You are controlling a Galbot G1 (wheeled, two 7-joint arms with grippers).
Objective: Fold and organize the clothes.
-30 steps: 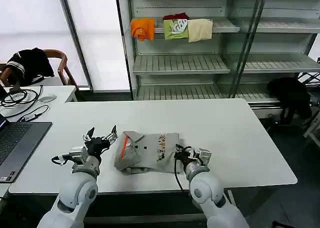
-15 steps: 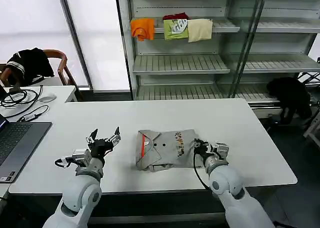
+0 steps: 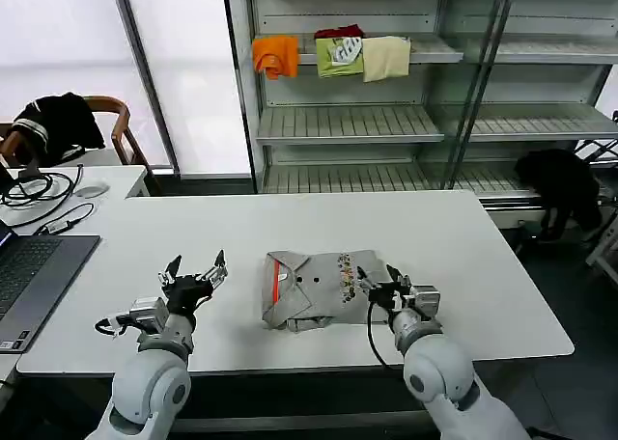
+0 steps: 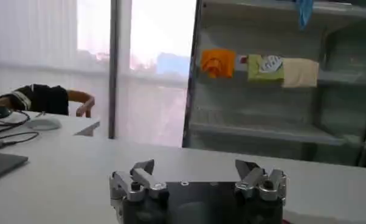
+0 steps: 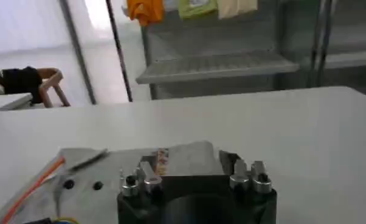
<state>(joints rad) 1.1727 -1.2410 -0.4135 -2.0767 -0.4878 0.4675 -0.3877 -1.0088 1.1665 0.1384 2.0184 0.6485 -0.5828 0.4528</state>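
The light grey T-shirt (image 3: 314,288) lies folded into a small rectangle at the middle of the white table (image 3: 483,257), orange-red collar strip on its left and chest print on its right. It also appears in the right wrist view as the T-shirt (image 5: 104,173). My right gripper (image 3: 377,277) stands open at the shirt's right edge, fingers spread. In its own view the right gripper (image 5: 189,167) has the shirt's edge lying just beyond its fingertips. My left gripper (image 3: 196,268) hovers open over bare table left of the shirt; the left gripper (image 4: 195,170) holds nothing.
A laptop (image 3: 34,276) lies at the table's left edge, with cables and a mouse (image 3: 92,190) on the desk behind. A chair (image 3: 111,122) carries a black garment. The shelving (image 3: 348,122) behind holds orange, green and cream folded garments. Another black garment (image 3: 560,184) hangs at right.
The right gripper dragged the folded shirt to the right while shut on its edge, then opened and let go. The left gripper stayed open, shifting only slightly.
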